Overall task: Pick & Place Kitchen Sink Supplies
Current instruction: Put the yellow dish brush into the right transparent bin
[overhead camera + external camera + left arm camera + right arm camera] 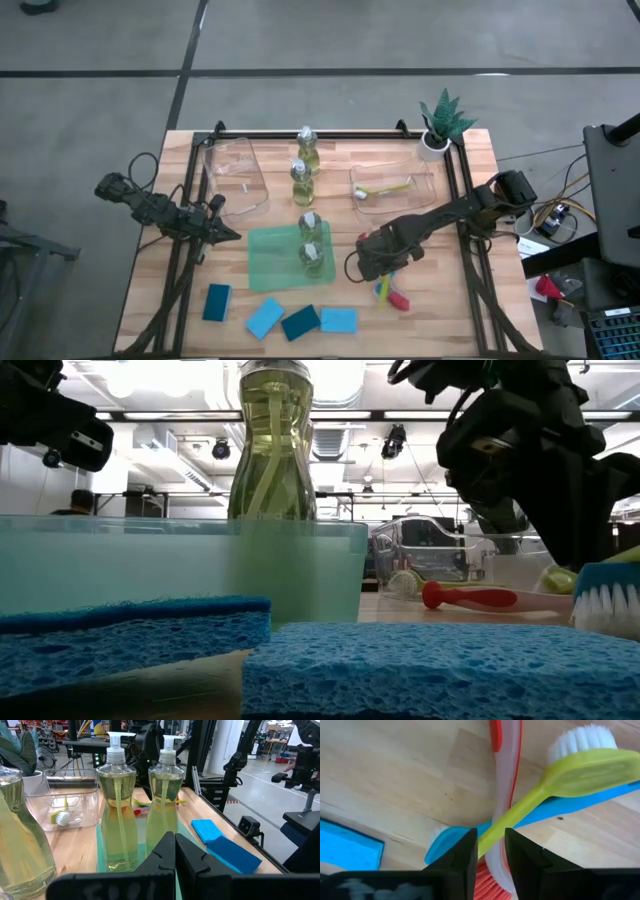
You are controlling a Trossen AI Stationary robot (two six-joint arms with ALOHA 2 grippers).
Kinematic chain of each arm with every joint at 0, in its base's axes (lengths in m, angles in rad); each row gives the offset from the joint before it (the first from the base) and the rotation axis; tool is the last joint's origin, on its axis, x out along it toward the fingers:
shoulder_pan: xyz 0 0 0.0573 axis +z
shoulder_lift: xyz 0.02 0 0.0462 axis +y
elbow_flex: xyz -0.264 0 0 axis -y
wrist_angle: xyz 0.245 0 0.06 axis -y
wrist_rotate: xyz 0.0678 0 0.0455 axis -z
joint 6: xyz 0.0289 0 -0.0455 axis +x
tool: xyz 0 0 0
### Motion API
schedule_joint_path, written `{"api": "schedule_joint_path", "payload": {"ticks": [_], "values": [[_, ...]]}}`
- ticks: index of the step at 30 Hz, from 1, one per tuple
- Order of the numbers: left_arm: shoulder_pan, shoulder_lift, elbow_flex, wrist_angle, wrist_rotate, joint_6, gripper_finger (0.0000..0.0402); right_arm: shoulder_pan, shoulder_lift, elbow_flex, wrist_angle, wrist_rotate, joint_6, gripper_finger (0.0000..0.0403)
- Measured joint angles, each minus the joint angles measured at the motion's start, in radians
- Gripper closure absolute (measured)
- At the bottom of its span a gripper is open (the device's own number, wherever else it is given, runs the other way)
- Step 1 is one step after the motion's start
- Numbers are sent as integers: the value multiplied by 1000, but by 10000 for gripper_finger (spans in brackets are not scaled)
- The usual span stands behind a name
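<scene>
Two clear bottles (310,240) with white pump caps stand on the green mat (270,260). Two more bottles (302,165) stand between the clear bins. Several blue and teal sponges (280,318) lie along the near edge. The red, yellow and blue brushes (390,290) lie crossed on the wood right of the mat. My right gripper (490,847) points down over them, part open around the yellow brush (560,780). My left gripper (175,852) is shut and hovers left of the mat, facing the two bottles (116,805). My right gripper comes from above, pointing down, with its two fingers on either side of the yellow brush's handle (495,832) near its free end. The red-and-white brush (507,795) also runs between the fingers; whether it is touched I cannot tell. The yellow head (590,765) rests on the blue brush (555,807).
A clear bin (235,175) sits far left. Another clear bin (392,185), far right, holds a yellow-green brush (385,190). A potted plant (440,125) stands at the far right corner. Black rails (468,200) run along both sides of the table.
</scene>
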Motion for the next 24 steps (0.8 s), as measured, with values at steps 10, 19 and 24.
{"api": "schedule_joint_path", "payload": {"ticks": [10, 19, 24], "values": [[0, 0, 0, 1, 0, 0, 401, 24, 0, -14, -13, -3, 50, 225], [0, 0, 0, 1, 0, 0, 401, 57, 0, -71, 6, -6, 100, 197], [0, 0, 0, 1, 0, 0, 401, 61, 0, -82, 34, 3, 89, 231]]}}
